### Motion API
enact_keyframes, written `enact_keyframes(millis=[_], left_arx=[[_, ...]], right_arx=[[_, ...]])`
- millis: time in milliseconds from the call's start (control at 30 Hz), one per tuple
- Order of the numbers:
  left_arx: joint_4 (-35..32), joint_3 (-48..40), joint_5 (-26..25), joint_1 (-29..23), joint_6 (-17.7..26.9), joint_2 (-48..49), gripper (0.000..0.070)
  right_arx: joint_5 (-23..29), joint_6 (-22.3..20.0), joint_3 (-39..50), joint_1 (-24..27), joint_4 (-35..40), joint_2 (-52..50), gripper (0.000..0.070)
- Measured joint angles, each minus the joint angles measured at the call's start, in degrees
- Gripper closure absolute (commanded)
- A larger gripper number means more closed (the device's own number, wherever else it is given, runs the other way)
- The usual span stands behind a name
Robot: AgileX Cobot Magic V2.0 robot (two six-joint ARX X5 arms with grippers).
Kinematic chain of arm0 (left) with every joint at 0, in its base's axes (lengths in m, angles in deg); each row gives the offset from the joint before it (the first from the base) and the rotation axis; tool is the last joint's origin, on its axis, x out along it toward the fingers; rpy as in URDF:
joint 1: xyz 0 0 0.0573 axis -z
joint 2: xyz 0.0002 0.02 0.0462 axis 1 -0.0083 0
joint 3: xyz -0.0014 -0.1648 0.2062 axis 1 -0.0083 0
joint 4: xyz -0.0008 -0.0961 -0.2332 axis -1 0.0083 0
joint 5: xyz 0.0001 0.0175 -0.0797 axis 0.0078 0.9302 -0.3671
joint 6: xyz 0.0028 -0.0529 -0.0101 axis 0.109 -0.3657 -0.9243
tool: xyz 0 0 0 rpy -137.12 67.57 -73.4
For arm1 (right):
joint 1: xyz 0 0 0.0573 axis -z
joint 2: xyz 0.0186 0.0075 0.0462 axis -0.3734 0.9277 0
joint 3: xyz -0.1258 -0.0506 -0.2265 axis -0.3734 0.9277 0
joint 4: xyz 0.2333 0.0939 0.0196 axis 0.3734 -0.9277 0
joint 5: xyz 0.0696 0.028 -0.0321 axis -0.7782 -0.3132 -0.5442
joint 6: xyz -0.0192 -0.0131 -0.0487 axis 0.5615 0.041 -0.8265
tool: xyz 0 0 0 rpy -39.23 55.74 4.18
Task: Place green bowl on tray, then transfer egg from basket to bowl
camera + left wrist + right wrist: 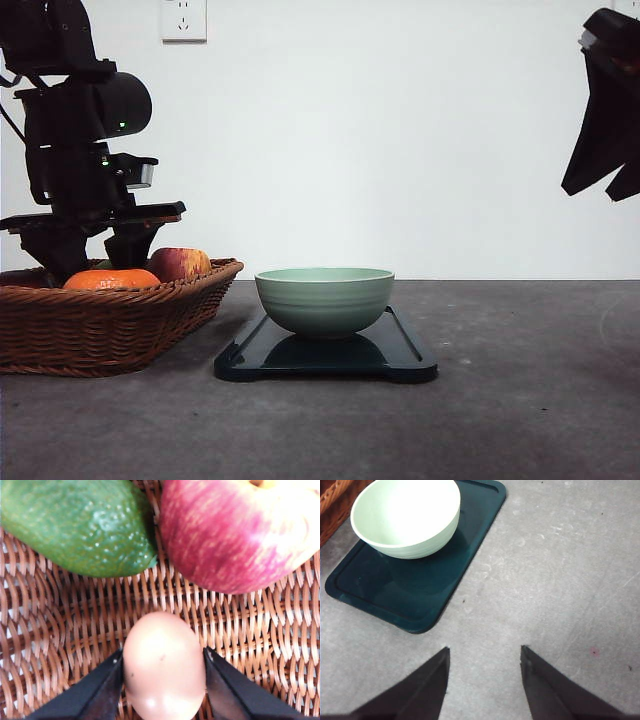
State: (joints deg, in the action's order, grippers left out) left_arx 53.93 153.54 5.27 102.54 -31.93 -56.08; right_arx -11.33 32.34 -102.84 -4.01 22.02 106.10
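One table (520,400), grey, w/ everything on it. One basket (100,325), brown wicker, at front-view left; it holds 5 items I can count: one apple (240,535) (red-yellow), one green bumpy fruit (75,525), one orange fruit (112,280), one dark item at the left end and one egg (164,665). One tray (405,355), dark, just right of basket, near but not touching it as far as I can tell. One bowl (325,300), pale green, ridged, sits upright on tray, twd the end nearer the basket in right wrist view; inside looks bare. Two grippers. Left gripper (164,685) is down in the basket, fingers (95,695) spread to either side of the egg, one per side, at or v. close to its shell; can't tell if they press it. Egg lies on the weave, apart from apple and green fruit. Right gripper (484,680) hangs high at front-view right, over bare table beside tray, fingers spread, nothing btw them.
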Motion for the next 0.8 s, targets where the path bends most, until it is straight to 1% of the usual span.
enact_keyframes(millis=[100,167,233,567,800], left_arx=[[0.1,0.0,0.0,0.0,0.0,0.0,0.0457],[0.1,0.0,0.0,0.0,0.0,0.0,0.0513],[0.2,0.0,0.0,0.0,-0.1,0.0,0.0529],[2.3,0.2,0.0,0.0,-0.2,0.9,0.0529],[2.4,0.2,0.0,0.0,-0.2,7.5,0.0529]], right_arx=[[0.0,0.0,0.0,0.0,0.0,0.0,0.0420],[0.0,0.0,0.0,0.0,0.0,0.0,0.0420],[0.0,0.0,0.0,0.0,0.0,0.0,0.0420],[0.0,0.0,0.0,0.0,0.0,0.0,0.0420],[0.0,0.0,0.0,0.0,0.0,0.0,0.0420]])
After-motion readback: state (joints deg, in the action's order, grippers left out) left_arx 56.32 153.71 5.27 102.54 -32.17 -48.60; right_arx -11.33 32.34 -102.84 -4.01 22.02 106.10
